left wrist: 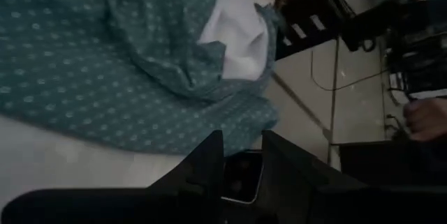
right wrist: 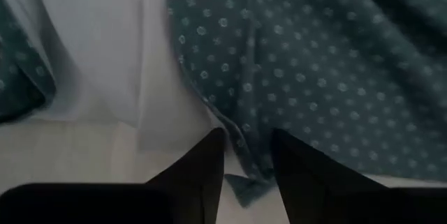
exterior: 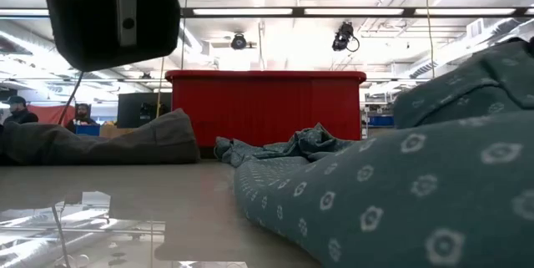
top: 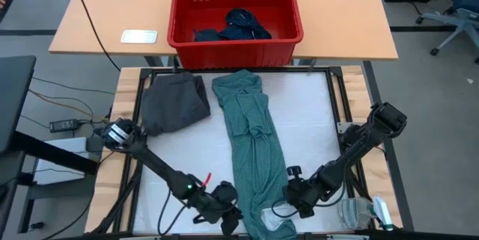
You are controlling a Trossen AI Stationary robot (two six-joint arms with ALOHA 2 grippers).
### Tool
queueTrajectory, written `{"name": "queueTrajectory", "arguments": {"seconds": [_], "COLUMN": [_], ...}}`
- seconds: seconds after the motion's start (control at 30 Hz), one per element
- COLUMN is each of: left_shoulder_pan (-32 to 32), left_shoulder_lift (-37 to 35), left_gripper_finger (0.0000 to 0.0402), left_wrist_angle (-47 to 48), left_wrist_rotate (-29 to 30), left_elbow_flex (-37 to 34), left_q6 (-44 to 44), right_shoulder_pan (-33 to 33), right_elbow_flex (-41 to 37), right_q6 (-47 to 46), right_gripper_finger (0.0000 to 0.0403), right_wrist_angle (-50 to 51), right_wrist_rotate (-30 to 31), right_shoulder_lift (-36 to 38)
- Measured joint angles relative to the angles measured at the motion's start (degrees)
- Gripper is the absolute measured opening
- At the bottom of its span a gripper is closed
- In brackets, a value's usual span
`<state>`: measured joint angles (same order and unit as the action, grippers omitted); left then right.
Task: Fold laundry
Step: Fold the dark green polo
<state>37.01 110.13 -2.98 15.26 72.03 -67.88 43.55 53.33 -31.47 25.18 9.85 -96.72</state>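
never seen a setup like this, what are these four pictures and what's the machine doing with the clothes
These are two robot arms at a table, folding laundry. One picture looks straight down, one looks level across the tabletop, and two come from cameras on the arms' wrists. A teal dotted shirt lies lengthwise down the table, a grey garment beside it, and dark clothes sit in a red basket behind. The left pincer and right pincer sit at the shirt's near end. The right one's fingers straddle a shirt edge; whether either grips is unclear.
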Motion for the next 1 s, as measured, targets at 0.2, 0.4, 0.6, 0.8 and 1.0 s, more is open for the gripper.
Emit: {"name": "queueTrajectory", "arguments": {"seconds": [0.2, 0.4, 0.6, 0.8, 1.0], "left_shoulder_pan": [-1.14, -1.98, -1.33, -0.39, -0.83], "left_shoulder_lift": [-0.15, -0.26, -0.31, -0.37, -0.37], "left_gripper_finger": [0.0105, 0.0105, 0.0105, 0.0105, 0.0105], "left_wrist_angle": [1.04, 0.10, -1.52, -1.96, -0.66], "left_wrist_rotate": [-0.28, -5.53, -7.47, -7.55, -7.54], "left_elbow_flex": [0.55, 0.88, 0.90, 0.90, 0.90], "left_q6": [0.85, 0.96, -0.36, -0.55, -0.46], "right_shoulder_pan": [-0.11, 0.99, 5.69, 10.31, 11.98], "right_elbow_flex": [0.03, 1.75, 1.95, 1.96, 1.93], "right_q6": [-6.58, -28.48, -53.27, -60.39, -60.04], "right_gripper_finger": [0.0021, 0.0015, 0.0008, 0.0009, 0.0062], "right_wrist_angle": [-0.07, -1.52, -17.91, -22.58, -19.03], "right_wrist_rotate": [-4.89, -17.65, -23.44, -15.98, -16.15], "right_shoulder_lift": [-0.17, 2.54, 2.97, 2.97, 2.86]}}
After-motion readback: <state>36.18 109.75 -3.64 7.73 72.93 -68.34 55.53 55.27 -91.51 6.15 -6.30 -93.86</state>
